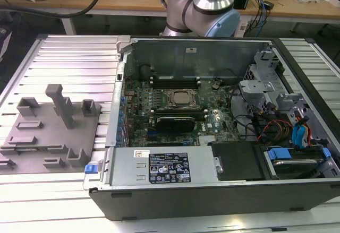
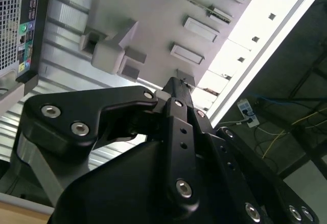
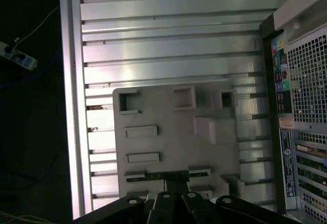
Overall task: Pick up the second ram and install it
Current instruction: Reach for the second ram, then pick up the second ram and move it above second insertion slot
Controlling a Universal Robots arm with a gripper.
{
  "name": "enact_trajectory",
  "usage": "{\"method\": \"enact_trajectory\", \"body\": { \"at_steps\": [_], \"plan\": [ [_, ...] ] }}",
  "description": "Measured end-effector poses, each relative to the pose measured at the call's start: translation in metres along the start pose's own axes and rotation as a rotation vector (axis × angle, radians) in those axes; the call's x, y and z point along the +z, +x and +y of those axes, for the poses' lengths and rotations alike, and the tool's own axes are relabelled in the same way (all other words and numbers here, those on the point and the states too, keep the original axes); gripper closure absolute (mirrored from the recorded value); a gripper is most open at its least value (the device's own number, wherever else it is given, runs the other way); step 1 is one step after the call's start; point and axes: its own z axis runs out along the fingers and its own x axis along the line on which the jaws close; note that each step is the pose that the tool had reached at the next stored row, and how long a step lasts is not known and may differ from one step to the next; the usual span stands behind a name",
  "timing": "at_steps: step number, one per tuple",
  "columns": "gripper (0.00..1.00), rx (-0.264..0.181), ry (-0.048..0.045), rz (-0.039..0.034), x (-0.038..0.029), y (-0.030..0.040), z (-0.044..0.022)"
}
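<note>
In both wrist views my gripper point(image 3: 176, 182) point(image 2: 180, 83) hangs above the grey fixture plate point(image 3: 168, 117) point(image 2: 153, 15). Its black fingers are pressed together, with nothing between them. A thin dark strip, the second ram point(image 3: 162, 173), lies in a holder on the plate, between two grey end blocks, just past the fingertips. In the exterior view the same fixture plate point(image 1: 48, 132) lies on the ribbed table at that view's left, beside the open computer case point(image 1: 212, 47).
Inside the case are the silver-framed CPU socket point(image 1: 178, 99), memory slots point(image 1: 175, 77) behind it, a silver-grey power supply point(image 1: 164, 169) in front and drive cables point(image 1: 287, 127) at the exterior view's right. The arm's base point(image 1: 202, 5) stands behind the case. Upright grey posts point(image 1: 61, 105) rise from the fixture.
</note>
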Motion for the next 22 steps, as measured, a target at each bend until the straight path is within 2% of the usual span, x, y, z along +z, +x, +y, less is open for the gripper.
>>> {"method": "enact_trajectory", "body": {
  "at_steps": [3, 4, 15, 17, 19, 20, 21, 22],
  "plan": [
    [0.89, 0.000, 0.0001, 0.0000, 0.0015, -0.0007, -0.0100],
    [0.89, 0.000, 0.0001, 0.0000, 0.0015, -0.0008, -0.0112],
    [0.89, -0.011, -0.0001, 0.0006, 0.0015, -0.0008, -0.0115],
    [0.89, -0.035, -0.0006, 0.0016, 0.0014, -0.0008, -0.0115],
    [0.89, -0.080, -0.0018, 0.0036, 0.0015, -0.0008, -0.0115],
    [0.89, -0.117, -0.0028, 0.0052, 0.0015, -0.0008, -0.0115],
    [0.89, -0.182, -0.0043, 0.0082, 0.0015, -0.0008, -0.0115],
    [0.89, -0.215, -0.0051, 0.0096, 0.0015, -0.0008, -0.0115]
  ]
}}
